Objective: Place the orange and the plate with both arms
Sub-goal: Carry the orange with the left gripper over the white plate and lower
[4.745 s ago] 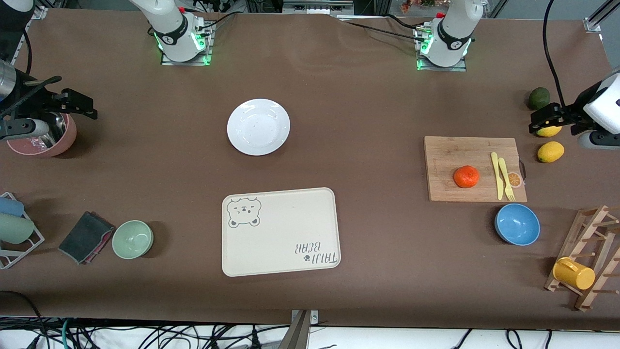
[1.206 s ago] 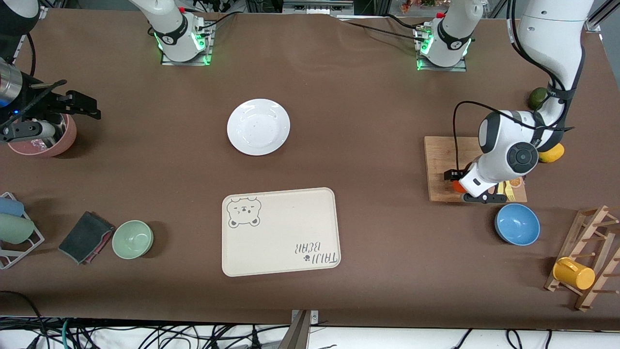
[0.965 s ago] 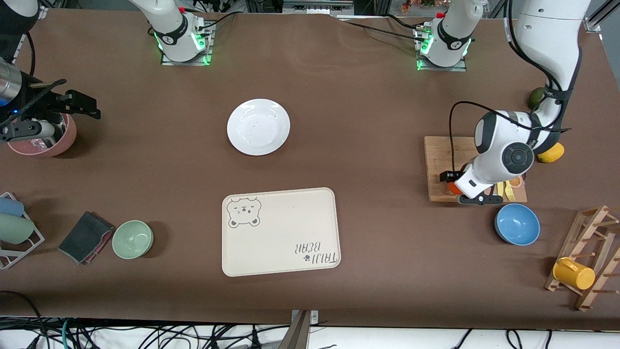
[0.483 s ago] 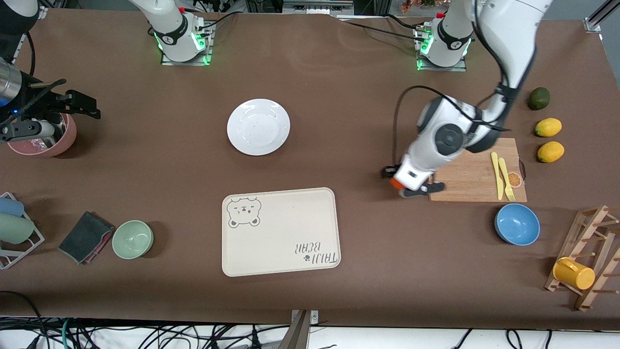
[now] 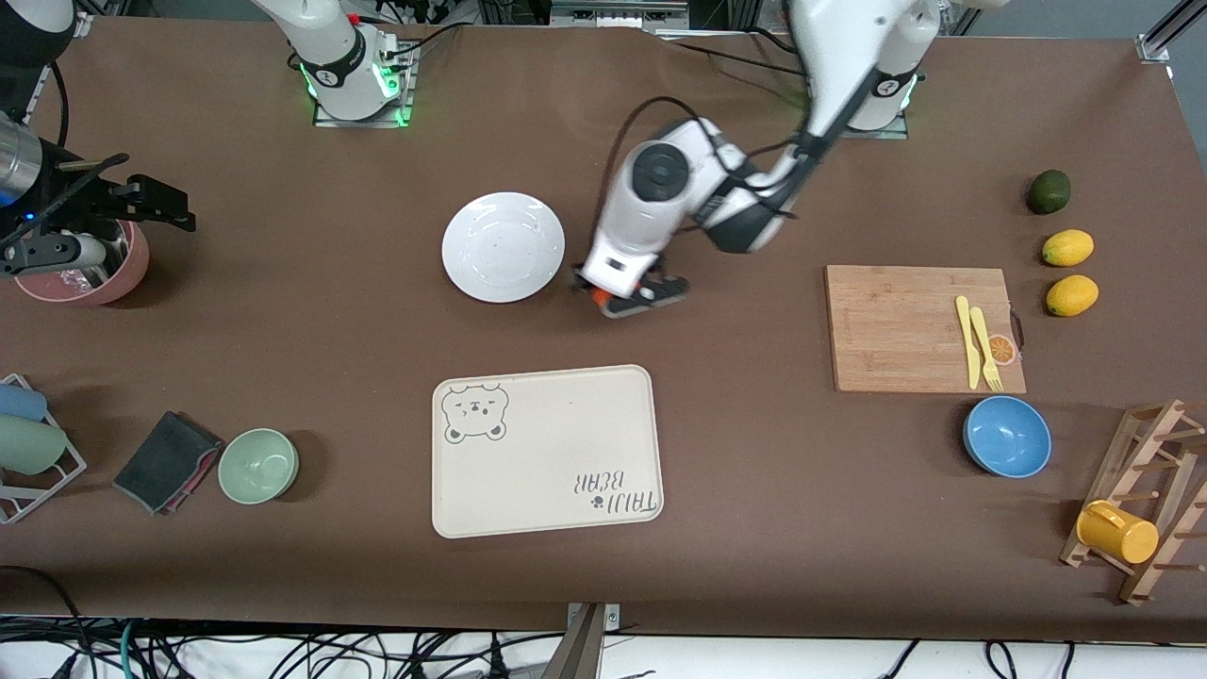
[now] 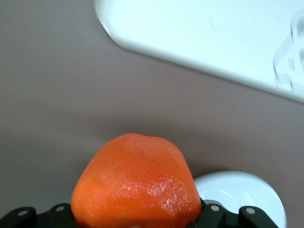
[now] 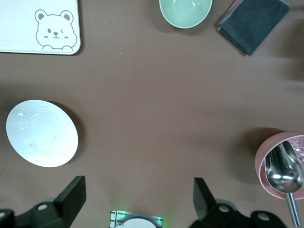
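Observation:
The orange (image 5: 600, 298) is held in my left gripper (image 5: 627, 294), which is shut on it well above the brown table, beside the white plate (image 5: 503, 247) on the side toward the left arm's end. In the left wrist view the orange (image 6: 135, 185) fills the space between the jaws of the left gripper (image 6: 137, 218), with the plate (image 6: 247, 197) just past it. My right gripper (image 5: 156, 203) is open and empty over the pink bowl (image 5: 80, 269) at the right arm's end. In the right wrist view the right gripper (image 7: 137, 197) has its jaws wide apart, and the plate (image 7: 42, 133) shows there too.
A beige bear tray (image 5: 545, 451) lies nearer the camera than the plate. A wooden cutting board (image 5: 896, 325) with a yellow knife and fork, a blue bowl (image 5: 1006, 436), two lemons and an avocado are toward the left arm's end. A green bowl (image 5: 258, 465) and a dark cloth (image 5: 168, 460) are toward the right arm's end.
My left gripper lifted the orange off the cutting board and carried it across the table to beside the plate. The right arm has not moved.

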Robot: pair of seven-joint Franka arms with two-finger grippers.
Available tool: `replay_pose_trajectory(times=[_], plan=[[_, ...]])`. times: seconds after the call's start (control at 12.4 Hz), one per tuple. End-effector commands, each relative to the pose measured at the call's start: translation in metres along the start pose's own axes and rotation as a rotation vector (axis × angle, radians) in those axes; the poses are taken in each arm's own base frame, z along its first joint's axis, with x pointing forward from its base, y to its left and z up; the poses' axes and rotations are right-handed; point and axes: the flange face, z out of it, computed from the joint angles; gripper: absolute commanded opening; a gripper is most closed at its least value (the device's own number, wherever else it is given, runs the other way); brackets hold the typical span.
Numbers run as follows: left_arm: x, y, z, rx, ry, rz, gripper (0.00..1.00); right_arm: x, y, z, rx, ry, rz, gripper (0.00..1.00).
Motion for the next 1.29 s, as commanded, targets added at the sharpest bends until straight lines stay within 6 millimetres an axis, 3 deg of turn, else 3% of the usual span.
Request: replay_pose_trajectory(times=[0.0, 0.24, 0.4, 0.56, 0.72, 1.13, 1.21], plan=[[-0.053, 0.046, 0.047, -0.004, -0.041, -0.036, 0.21, -0.007, 0.000, -0.004, 0.002, 0.001, -0.008, 1.00], [-0.119, 0.080, 0.068, -0.029, -0.062, -0.054, 0.25, -0.007, 0.000, -0.004, 0.002, 0.001, -0.008, 1.00], [-0.121, 0.087, 0.080, -0.036, -0.067, -0.050, 0.33, -0.007, 0.000, -0.004, 0.002, 0.001, -0.008, 1.00], [-0.108, 0.082, 0.103, -0.039, -0.050, -0.056, 0.52, -0.006, -0.001, -0.003, 0.002, -0.001, -0.009, 1.00], [-0.106, 0.078, 0.119, -0.026, -0.025, -0.052, 0.98, -0.006, 0.000, -0.003, 0.003, -0.001, -0.006, 1.00], [-0.105, 0.081, 0.106, -0.029, -0.002, -0.092, 1.00, -0.003, -0.006, 0.009, 0.015, -0.007, -0.011, 1.00], [-0.103, 0.084, 0.096, -0.039, 0.004, -0.092, 1.00, -0.002, -0.006, 0.014, 0.019, -0.016, -0.012, 1.00]])
